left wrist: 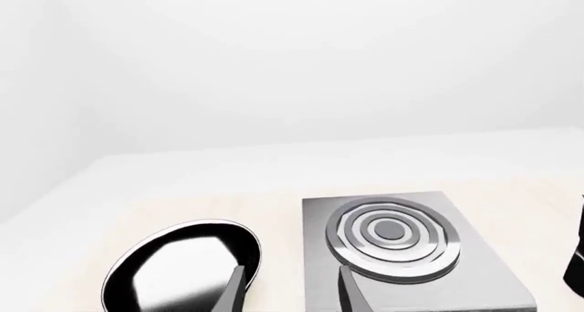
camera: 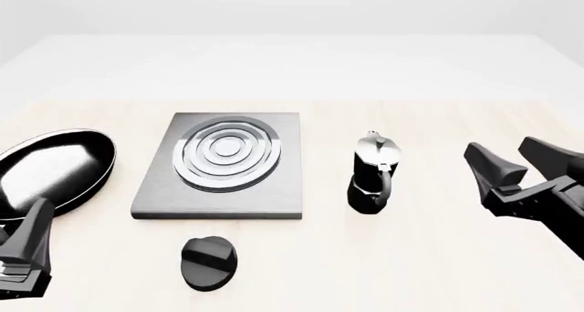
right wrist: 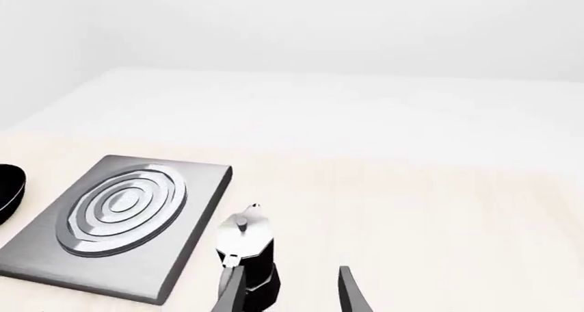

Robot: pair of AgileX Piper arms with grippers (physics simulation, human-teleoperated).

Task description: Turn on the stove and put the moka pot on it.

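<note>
Nearest the counter's [camera: 438,271] front edge, the left end effector [camera: 23,257] sits low by the front-left corner; in the left wrist view its fingers [left wrist: 239,291] are spread apart with nothing between them. The small black knob [camera: 209,261] lies on the counter close to the front edge, apart from the slab behind it. At the right edge, the right end effector [camera: 511,168] hangs released, its dark fingers [right wrist: 351,291] parted and empty, well apart from the moka pot [camera: 373,175]. The pot stands upright on bare counter just right of the stove [camera: 223,165], not touching it, its handle toward the front. The stove lies flat in the middle, its silver rings uncovered. The shiny black frying pan [camera: 55,168] rests at the left edge, beside the stove.
</note>
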